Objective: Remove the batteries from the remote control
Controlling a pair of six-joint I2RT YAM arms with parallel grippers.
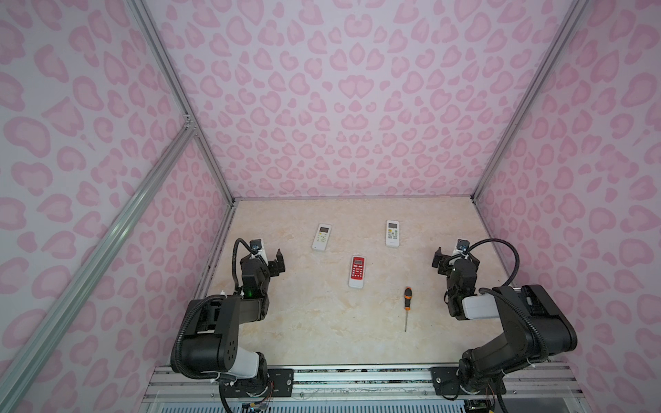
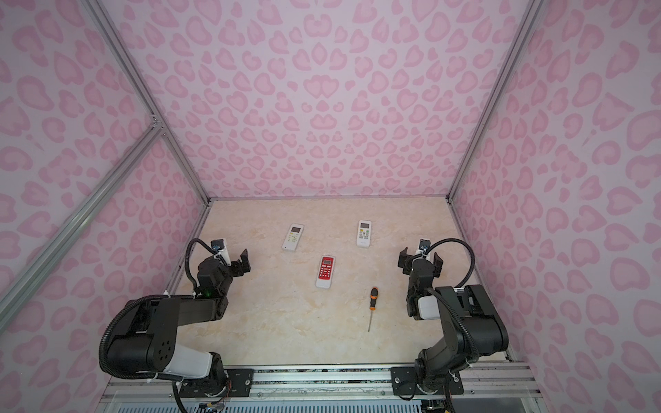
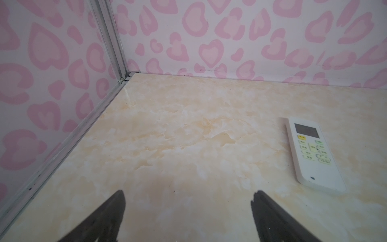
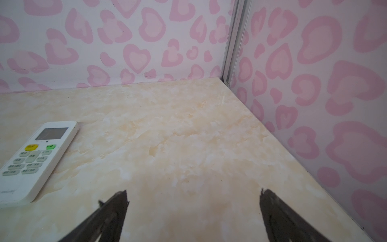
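Marble-pattern table (image 1: 304, 332) is covered by both top views; 12 o'clock is taken as the far wall. At 9 o'clock of table centre the left gripper (image 1: 270, 259) is held off the surface, jaws spread wide, nothing gripped; bare table is seen past its fingertips (image 3: 115, 209). At 3 o'clock the right gripper (image 1: 455, 258) is likewise spread and empty. Near centre the red remote (image 1: 357, 271) is laid buttons up. From it, the left white remote (image 1: 322, 237) is found at 11 o'clock, the right white remote (image 1: 392, 233) at 1 o'clock, the screwdriver (image 1: 406, 307) at 5 o'clock. The batteries cannot be seen: only button faces are shown.
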